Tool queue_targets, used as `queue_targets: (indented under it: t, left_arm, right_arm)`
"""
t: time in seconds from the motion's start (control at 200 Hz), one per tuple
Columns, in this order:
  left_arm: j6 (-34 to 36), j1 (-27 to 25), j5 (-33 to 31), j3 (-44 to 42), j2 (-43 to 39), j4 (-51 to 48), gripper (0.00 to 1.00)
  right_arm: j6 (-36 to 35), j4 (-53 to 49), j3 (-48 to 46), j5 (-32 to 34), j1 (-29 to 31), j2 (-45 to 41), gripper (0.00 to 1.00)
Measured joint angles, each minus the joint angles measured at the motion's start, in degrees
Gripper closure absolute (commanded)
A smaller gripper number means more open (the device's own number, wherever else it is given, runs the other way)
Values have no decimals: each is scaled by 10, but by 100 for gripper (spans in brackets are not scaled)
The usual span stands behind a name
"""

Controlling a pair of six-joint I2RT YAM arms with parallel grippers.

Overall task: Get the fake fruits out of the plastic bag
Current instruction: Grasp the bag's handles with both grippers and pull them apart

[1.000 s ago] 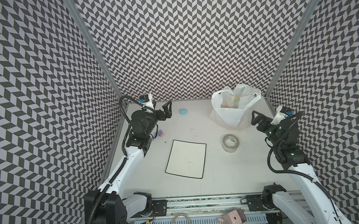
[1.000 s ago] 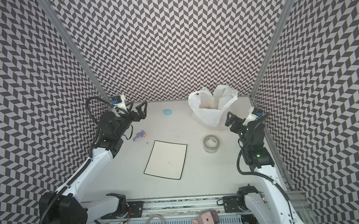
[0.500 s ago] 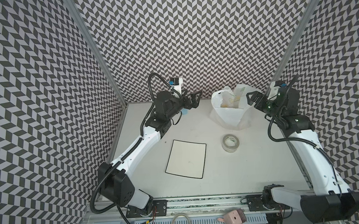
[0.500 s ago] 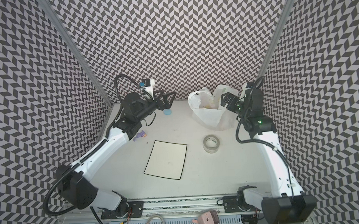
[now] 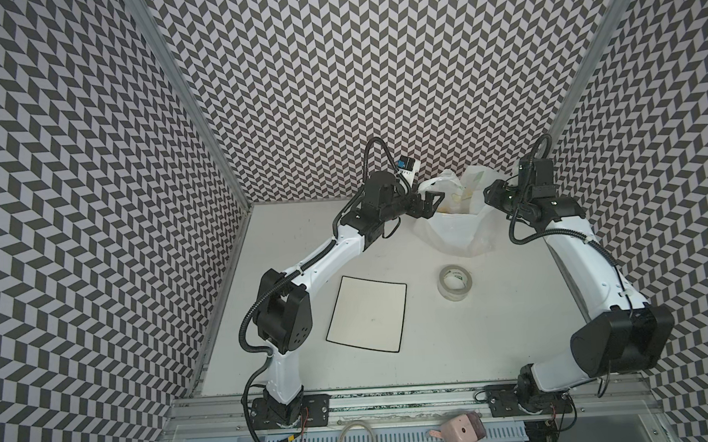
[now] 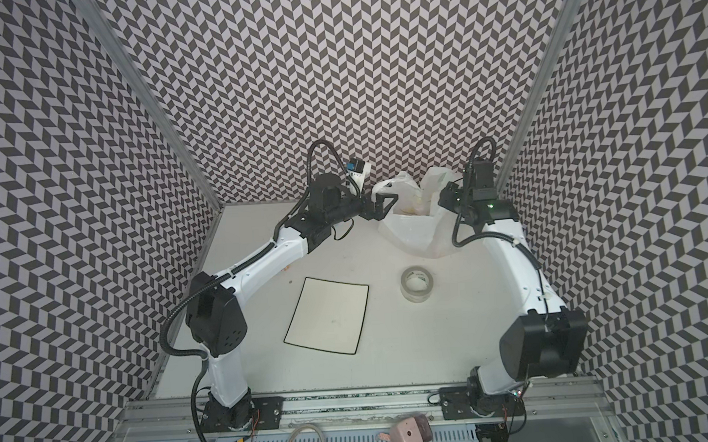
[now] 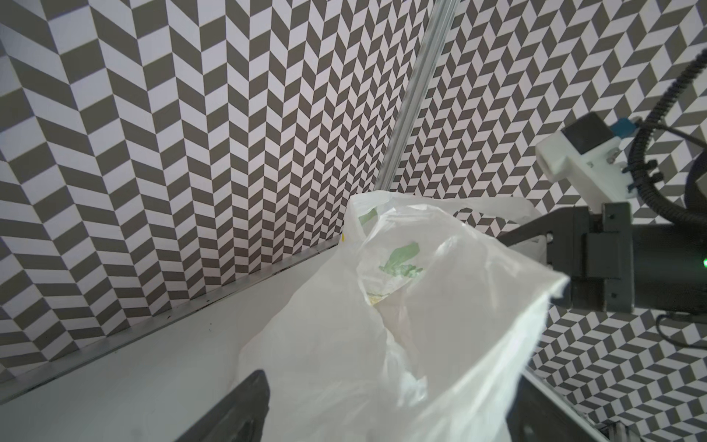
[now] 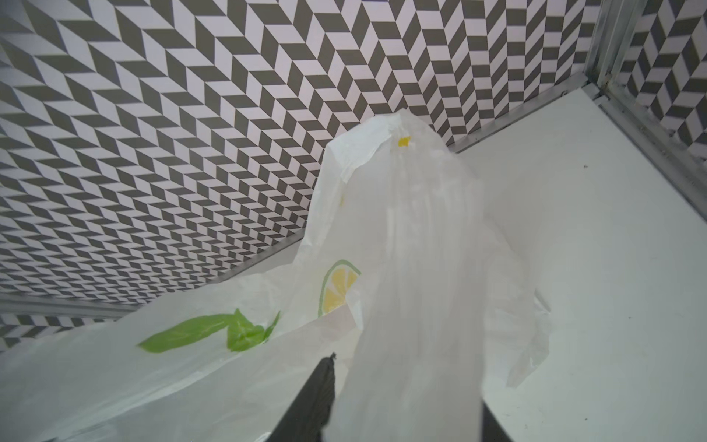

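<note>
Over by the back wall, right of centre, sits the thin, crinkly, translucent white plastic bag (image 5: 453, 235) with its green-leaf and lemon-slice prints, slumped on the off-white table (image 5: 434, 363). I've got an arm at each side of its mouth.

**benchrat:** why both arms on the bag and none on the fruit?

**me:** Because none of the glossy fake fruits shows yet — just a yellowish tint through the film in both top views, so I reckon they're down in the bottom. Floppy film folds over itself, so the mouth wants holding from two sides. The black right gripper (image 5: 488, 193) has its fingers (image 8: 319, 394) close on either side of a bunched strip of the handle, with film filling the gap. It reads to me as clamped on the bag, though I can't say how firm. The black left gripper (image 5: 431, 204) is at the opposite rim, fingers (image 7: 245, 405) set wide apart and the bag's edge lying between them, nothing pinched.

**benchrat:** and the other stuff?

**me:** The white square black-rimmed plate (image 5: 367, 312) and the clear roll of tape (image 5: 454, 282) lie nearer me, well apart from the bag — out of the way, so there's bare table for fruit to land on. The risk I see is a lopsided pull dragging the whole bag instead of opening it.
</note>
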Motion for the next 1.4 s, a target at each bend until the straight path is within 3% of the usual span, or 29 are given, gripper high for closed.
queue_targets:
  t: [0.14,0.35,0.491,0.656,0.986,1.182,1.397]
  left_arm:
    - [11,2,-2,32,18,-10,44]
    - [-10,8,14,70,45,2,88]
    - [-43,21,18,70,47,14,100]
    - [-92,53,9,70,47,40,100]
    - [-134,114,-28,49,19,65,100]
    - [-133,117,-38,-111,-95,120,100]
    - [-137,108,-32,-331,-232,177,100]
  right_arm:
    - [-7,5,-24,-11,0,-10,90]
    - [-22,8,-52,-24,0,-26,98]
    - [-27,28,-50,-28,0,-26,100]
    - [-27,78,-6,-41,14,-8,100]
    - [-43,226,39,-46,114,57,100]
    - [-38,250,-25,-42,123,39,100]
    - [-12,207,-199,-35,140,-84,100]
